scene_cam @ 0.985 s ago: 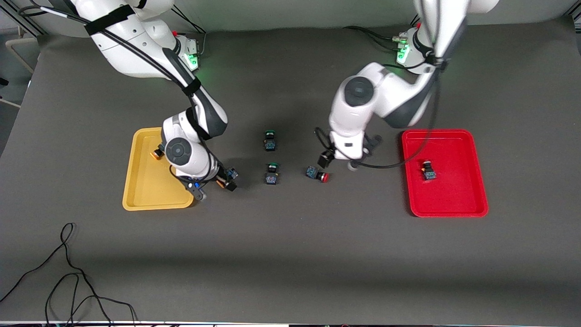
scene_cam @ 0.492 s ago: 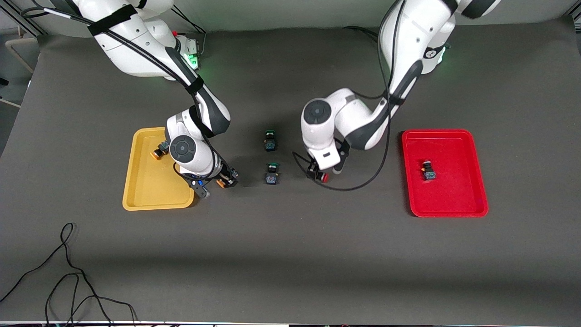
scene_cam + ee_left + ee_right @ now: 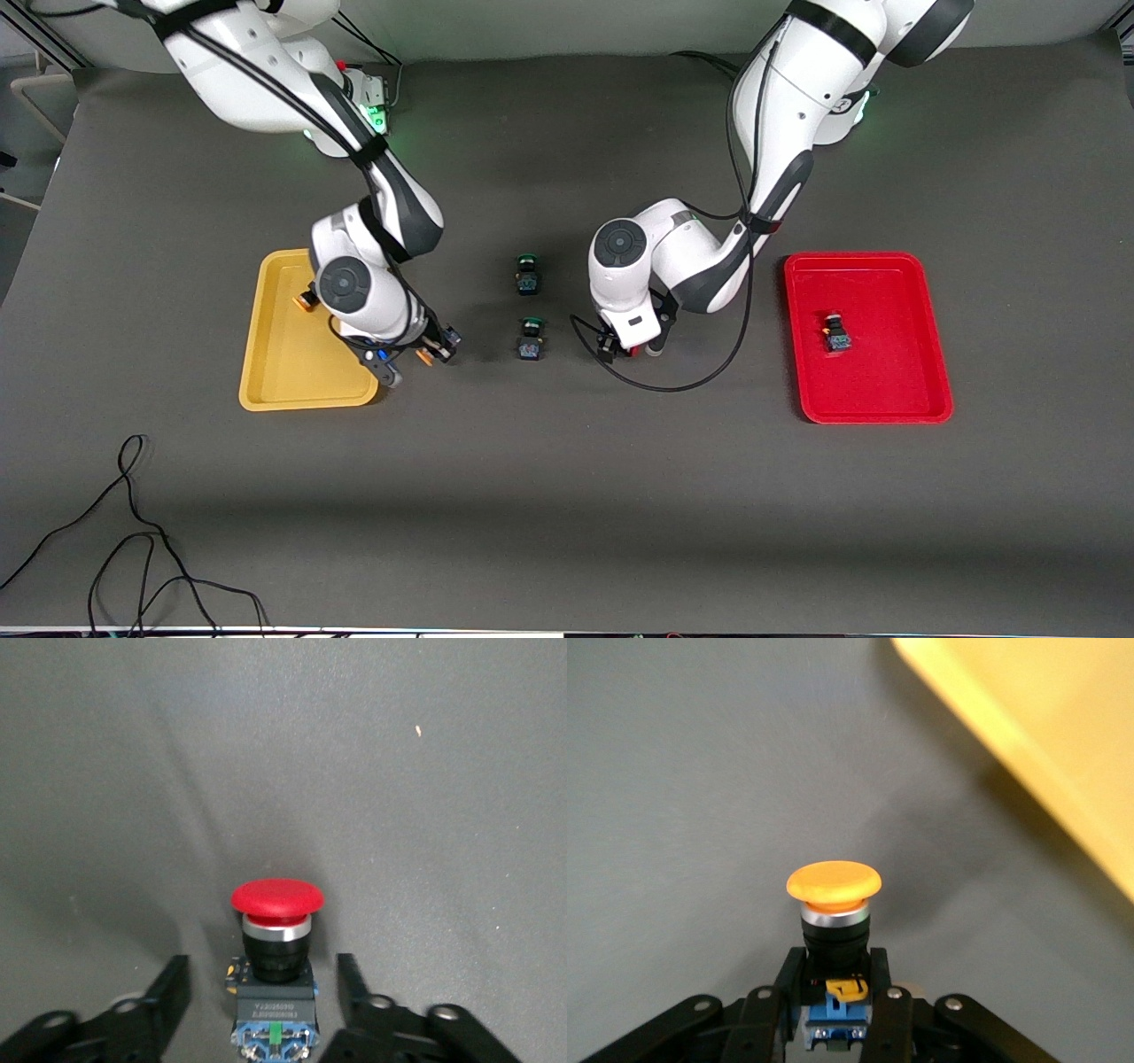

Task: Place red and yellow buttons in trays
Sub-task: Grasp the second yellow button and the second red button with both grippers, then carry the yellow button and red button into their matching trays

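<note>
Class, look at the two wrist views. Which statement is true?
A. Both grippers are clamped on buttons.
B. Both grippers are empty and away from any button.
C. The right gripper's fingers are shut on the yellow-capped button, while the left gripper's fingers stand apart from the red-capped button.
C: the right gripper presses its fingers against the yellow-capped button, while gaps show between the left gripper fingers and the red-capped button.

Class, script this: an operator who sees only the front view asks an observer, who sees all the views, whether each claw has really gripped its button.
Operator: What's happening beside the yellow tray?
Observer: The right claw is shut on the yellow-capped button, pinching its body.
Operator: And the other arm?
Observer: The left claw is open, with a gap on each side of the red-capped button, which lies on the table.
</note>
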Robot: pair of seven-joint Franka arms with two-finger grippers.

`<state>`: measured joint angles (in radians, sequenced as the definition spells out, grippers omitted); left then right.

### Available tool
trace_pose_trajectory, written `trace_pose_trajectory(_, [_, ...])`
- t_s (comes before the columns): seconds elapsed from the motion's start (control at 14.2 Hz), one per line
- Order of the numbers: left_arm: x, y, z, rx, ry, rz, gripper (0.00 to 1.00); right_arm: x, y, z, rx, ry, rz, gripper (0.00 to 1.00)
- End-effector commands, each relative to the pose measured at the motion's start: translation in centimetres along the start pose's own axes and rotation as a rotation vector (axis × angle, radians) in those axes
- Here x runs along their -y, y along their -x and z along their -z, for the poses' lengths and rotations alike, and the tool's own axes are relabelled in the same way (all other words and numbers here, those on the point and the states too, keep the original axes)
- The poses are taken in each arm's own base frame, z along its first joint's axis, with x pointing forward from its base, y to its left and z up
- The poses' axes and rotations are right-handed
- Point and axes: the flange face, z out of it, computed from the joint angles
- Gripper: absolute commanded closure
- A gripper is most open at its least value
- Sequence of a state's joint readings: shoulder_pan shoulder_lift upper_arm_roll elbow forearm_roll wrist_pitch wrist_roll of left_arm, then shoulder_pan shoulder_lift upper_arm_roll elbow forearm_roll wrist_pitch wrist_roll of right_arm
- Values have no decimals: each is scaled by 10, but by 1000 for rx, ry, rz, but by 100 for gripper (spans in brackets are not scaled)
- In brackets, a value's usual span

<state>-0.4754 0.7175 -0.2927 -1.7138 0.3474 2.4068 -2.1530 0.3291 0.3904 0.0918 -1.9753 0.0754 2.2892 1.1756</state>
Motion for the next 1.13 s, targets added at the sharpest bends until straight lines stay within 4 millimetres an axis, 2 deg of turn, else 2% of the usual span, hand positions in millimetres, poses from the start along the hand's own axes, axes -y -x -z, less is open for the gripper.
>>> trace_pose_trajectory(0.0, [-7, 1, 5, -15, 25, -2, 78, -17, -20, 90, -27, -5, -8, 98])
trace_pose_trajectory(0.07, [-12, -1, 10, -19, 29, -10, 79, -23, -31, 115, -30, -2, 13, 98])
trace_pose_trajectory(0.21, [-22, -7, 28, -22, 34, -88, 81, -51, -66, 166, -30, 6, 71, 98])
trace_pose_trajectory(0.28, [-26, -16, 47, -36, 26, -120, 81, -67, -80, 183, -23, 12, 109, 98])
trace_pose_trajectory(0.42, [-27, -27, 88, -28, 4, -235, 85, -102, -113, 201, -16, 10, 149, 98])
trace_pose_trajectory(0.49, [-28, -40, 107, -11, -16, -315, 85, -121, -134, 202, -6, 15, 169, 98])
trace_pose_trajectory(0.56, [-27, -57, 125, 12, -47, -387, 87, -139, -154, 194, 14, 10, 164, 98])
trace_pose_trajectory(0.63, [-25, -74, 142, 36, -71, -466, 88, -152, -168, 177, 54, -16, 165, 98])
trace_pose_trajectory(0.77, [-16, -121, 166, 74, -108, -610, 89, -173, -178, 128, 59, -68, 174, 98])
trace_pose_trajectory(0.91, [10, -178, 174, 68, -130, -739, 90, -182, -182, 78, 14, -76, 183, 97])
trace_pose_trajectory(1.06, [37, -237, 170, 78, -166, -860, 90, -181, -187, 36, 17, -64, 159, 97])
